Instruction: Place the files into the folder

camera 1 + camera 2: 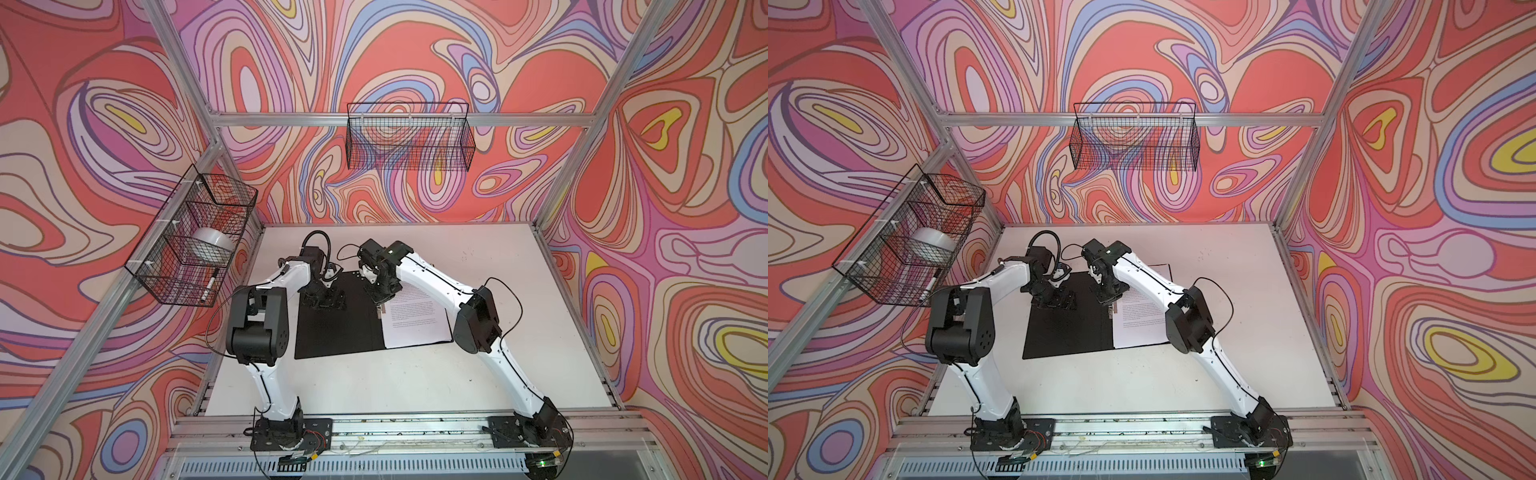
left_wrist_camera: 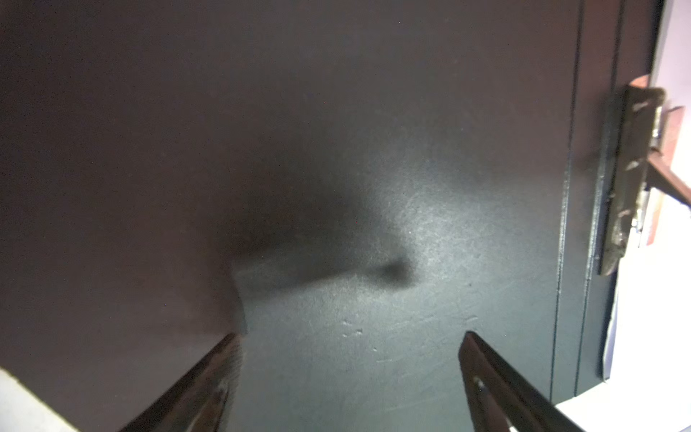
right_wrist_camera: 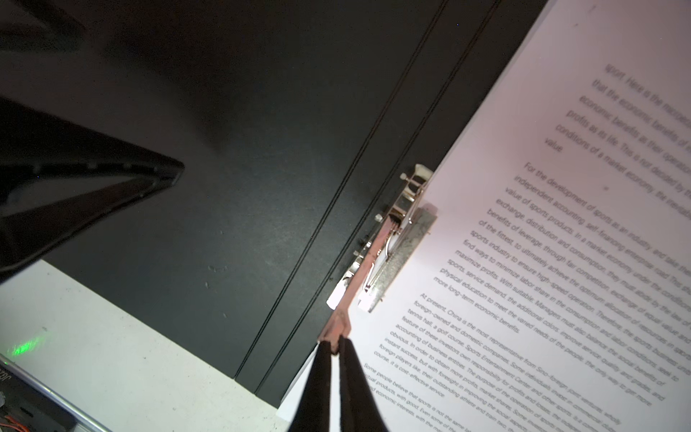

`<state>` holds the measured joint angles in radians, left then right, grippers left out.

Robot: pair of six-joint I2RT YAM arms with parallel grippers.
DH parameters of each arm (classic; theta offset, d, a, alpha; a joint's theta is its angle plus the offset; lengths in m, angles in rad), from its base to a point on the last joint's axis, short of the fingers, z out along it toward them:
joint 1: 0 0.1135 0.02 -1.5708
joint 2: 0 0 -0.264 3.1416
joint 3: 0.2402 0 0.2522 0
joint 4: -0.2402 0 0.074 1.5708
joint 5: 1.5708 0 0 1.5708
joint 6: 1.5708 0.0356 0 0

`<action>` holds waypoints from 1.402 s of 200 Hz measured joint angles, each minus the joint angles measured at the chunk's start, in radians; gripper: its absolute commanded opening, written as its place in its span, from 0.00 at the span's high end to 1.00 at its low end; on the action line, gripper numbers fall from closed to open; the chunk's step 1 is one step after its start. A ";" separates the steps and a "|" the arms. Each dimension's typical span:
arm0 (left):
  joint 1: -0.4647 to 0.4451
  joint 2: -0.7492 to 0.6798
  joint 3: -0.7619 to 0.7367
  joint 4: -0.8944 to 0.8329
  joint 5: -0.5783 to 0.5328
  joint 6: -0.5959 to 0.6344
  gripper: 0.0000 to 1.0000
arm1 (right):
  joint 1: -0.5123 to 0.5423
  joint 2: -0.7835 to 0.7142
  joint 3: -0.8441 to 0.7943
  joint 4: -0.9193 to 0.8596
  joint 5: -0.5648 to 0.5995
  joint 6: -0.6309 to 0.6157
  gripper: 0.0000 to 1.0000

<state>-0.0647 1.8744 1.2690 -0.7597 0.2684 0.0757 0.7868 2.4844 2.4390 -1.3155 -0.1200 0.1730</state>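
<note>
The folder (image 1: 336, 332) (image 1: 1067, 332) lies open and flat on the table, black inside up. The files (image 1: 415, 320) (image 1: 1142, 324), white sheets of dense black text, lie on its right half, under the spine clip (image 3: 396, 239) (image 2: 628, 179). My right gripper (image 1: 380, 309) (image 1: 1111, 311) (image 3: 334, 346) is shut on the end of the clip's coppery lever (image 3: 338, 325) at the spine. Over the left black flap (image 2: 374, 149), my left gripper (image 1: 326, 303) (image 1: 1054, 301) (image 2: 351, 336) stands open, low, with nothing between its fingers.
A wire basket (image 1: 191, 237) on the left wall holds a white bowl and a marker (image 1: 209, 286). Another wire basket (image 1: 409, 137) hangs on the back wall. The white table (image 1: 374, 386) reaches forward to the arm bases.
</note>
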 measured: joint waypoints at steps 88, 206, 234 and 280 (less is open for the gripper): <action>0.000 0.000 0.000 0.000 0.000 0.000 0.09 | 0.000 -0.003 0.019 0.058 0.027 0.000 0.90; 0.000 0.000 0.000 0.000 0.004 0.000 0.09 | 0.000 0.009 0.034 0.027 -0.024 0.000 0.89; 0.000 0.000 0.000 0.000 0.008 0.000 0.09 | 0.000 0.018 0.034 0.021 -0.027 0.000 0.89; 0.000 0.000 0.000 0.000 0.012 0.001 0.09 | 0.000 0.018 0.034 0.021 -0.027 -0.002 0.89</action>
<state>-0.0647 1.8744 1.2690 -0.7597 0.2806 0.0765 0.7868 2.5023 2.4725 -1.2949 -0.1474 0.1715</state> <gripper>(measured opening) 0.908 0.111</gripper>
